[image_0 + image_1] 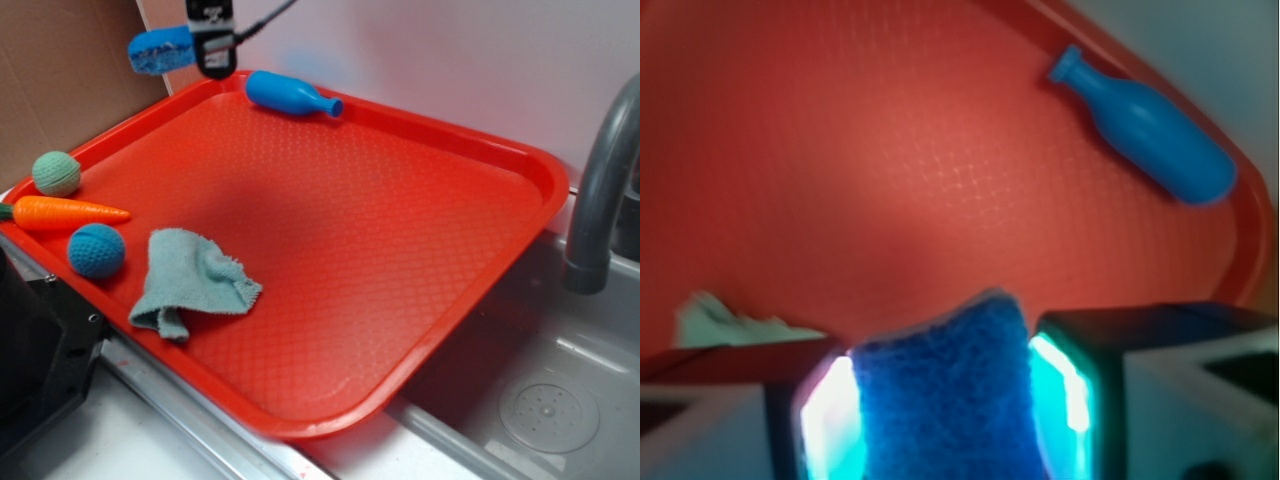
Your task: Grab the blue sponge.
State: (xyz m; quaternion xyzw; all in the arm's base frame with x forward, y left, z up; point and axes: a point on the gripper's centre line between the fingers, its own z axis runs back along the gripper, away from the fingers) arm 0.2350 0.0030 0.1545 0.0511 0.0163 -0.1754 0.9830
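Observation:
My gripper [205, 50] is shut on the blue sponge [160, 50] and holds it in the air above the far left corner of the red tray [520, 165]. In the wrist view the sponge [945, 390] fills the gap between my two fingers [1065, 385], which press on its sides. The sponge sticks out to the left of the gripper in the exterior view. The blue plastic bottle [290, 95] lies on its side on the tray just right of the gripper, and also shows in the wrist view [1150, 130].
On the tray's left side lie a green knitted ball [56, 173], an orange carrot [70, 212], a blue knitted ball [96, 250] and a crumpled teal cloth [190, 280]. A grey faucet [600, 180] and a metal sink [545, 400] are at the right.

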